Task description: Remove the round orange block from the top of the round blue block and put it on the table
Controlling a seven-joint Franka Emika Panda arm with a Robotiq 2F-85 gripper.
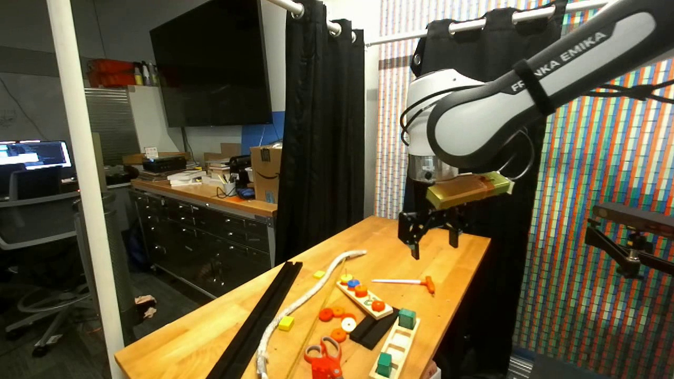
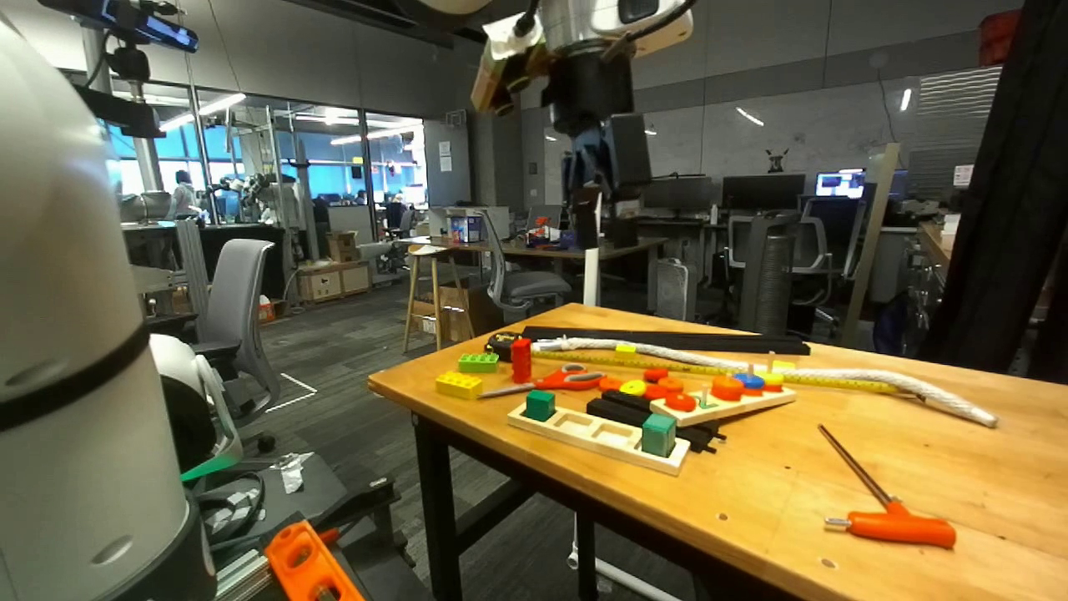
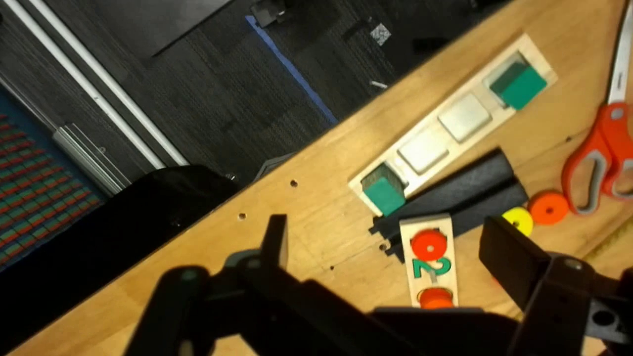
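The claw (image 1: 435,247) hangs in the air well above the wooden table (image 2: 751,492), its two fingers (image 3: 273,242) spread wide apart. Going by the wrist view, a small peg board (image 3: 447,283) lies lower down and shows in the gap between those fingers, a bit nearer one of them. The orange round block (image 2: 727,387) is on that board, so below the claw, right beside the blue round block (image 2: 749,381); can't tell if the two touch. A yellow round block (image 2: 773,381) is on the blue one's other side, and a red round block (image 3: 429,245) is at the opposite end of the board. There's also an orange-handled tool (image 2: 897,527) on the wood below the claw, apart from the board.

Farther from the claw there's a black strip (image 3: 460,193), overlapped by the board's red end, then a wooden tray (image 3: 442,132) with green blocks (image 3: 524,89) in its two end slots. Some loose round pieces (image 3: 544,200) lie past the strip, with red scissors (image 3: 613,133) just beside them. A white rope (image 2: 868,375) and a long black rail (image 2: 692,340) lie across the table too. Way off behind all that: a black curtain (image 1: 321,142), a workbench (image 1: 210,226) with dark drawers, and a big TV (image 1: 210,68).
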